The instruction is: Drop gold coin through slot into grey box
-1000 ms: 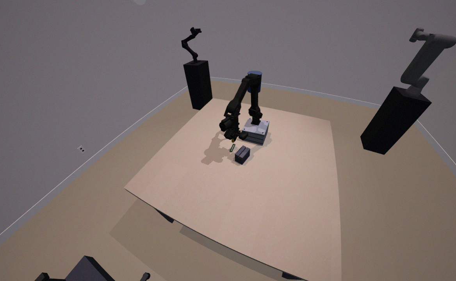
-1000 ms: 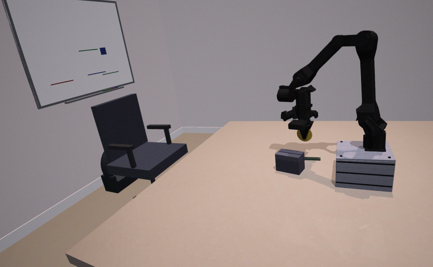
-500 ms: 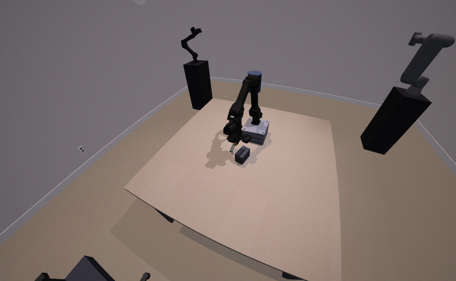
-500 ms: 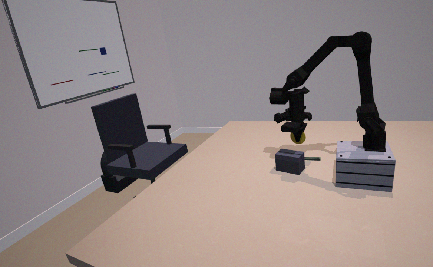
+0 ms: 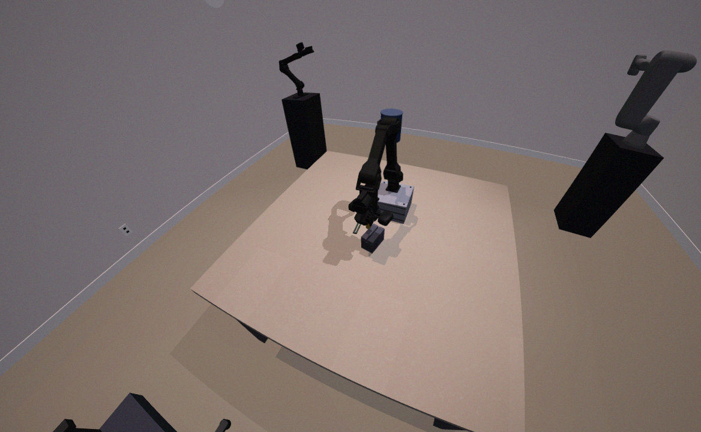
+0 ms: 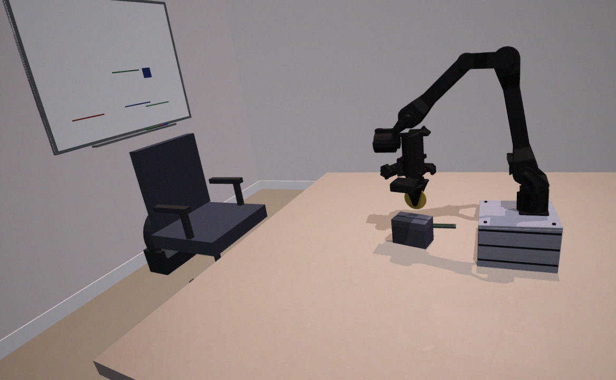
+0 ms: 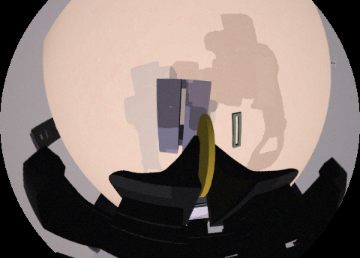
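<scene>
Seen from the top view, the black arm bends forward from its grey base block (image 5: 396, 201) and the gripper (image 5: 362, 221) hangs just above the table (image 5: 396, 333), close to the grey box (image 5: 373, 237). The fingers are too small in this view to judge, and the coin cannot be made out clearly. A thin pale strip, maybe the holder (image 5: 355, 227), lies just beside the box.

From the exterior view, the gripper (image 6: 414, 193) points straight down. Its fingers are almost closed and they pinch the gold coin (image 6: 415, 200) by its upper part, so the lower half of the disc hangs free under the tips. The coin is in the air, above the grey box (image 6: 412, 229) and not touching the lid. The dark-green holder (image 6: 444, 226) lies on the table (image 6: 300, 307) behind the box, partly hidden by it.

Through the wrist view, the two black fingers press on both flat sides of the coin (image 7: 205, 155), which appears edge-on as a narrow yellow band. Beyond it is the grey box (image 7: 182, 115) with its narrow slot (image 7: 183, 108) slightly left of the coin's edge. The holder (image 7: 236, 129) lies to the right of the box, apart from it.
</scene>
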Motion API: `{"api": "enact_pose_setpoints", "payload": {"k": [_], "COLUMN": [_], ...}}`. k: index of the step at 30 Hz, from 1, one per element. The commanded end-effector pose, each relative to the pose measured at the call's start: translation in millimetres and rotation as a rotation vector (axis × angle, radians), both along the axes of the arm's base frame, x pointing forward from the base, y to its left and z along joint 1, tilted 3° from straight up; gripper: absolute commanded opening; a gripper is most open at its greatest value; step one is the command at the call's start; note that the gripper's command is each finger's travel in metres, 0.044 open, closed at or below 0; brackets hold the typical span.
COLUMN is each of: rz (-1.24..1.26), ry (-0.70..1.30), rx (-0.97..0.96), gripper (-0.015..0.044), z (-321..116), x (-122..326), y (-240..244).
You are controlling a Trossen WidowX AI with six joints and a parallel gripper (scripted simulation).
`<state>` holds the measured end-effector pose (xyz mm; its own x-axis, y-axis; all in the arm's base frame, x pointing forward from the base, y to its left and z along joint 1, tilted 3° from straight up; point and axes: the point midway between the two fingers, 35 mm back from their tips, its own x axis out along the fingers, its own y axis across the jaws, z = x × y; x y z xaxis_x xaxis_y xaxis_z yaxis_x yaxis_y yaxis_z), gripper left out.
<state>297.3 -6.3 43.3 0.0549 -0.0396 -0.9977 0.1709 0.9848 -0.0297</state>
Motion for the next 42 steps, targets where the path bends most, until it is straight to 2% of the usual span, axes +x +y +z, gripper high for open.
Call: {"api": "enact_pose_setpoints", "payload": {"k": [1,42], "rz": [-0.008,-0.007], "ry": [0.0,0.0], "rx": [-0.003,0.0], "gripper": [0.0,0.0], "z": [0.0,-3.1], "x": [4.8,7.7], "y": [9.8,17.7]}}
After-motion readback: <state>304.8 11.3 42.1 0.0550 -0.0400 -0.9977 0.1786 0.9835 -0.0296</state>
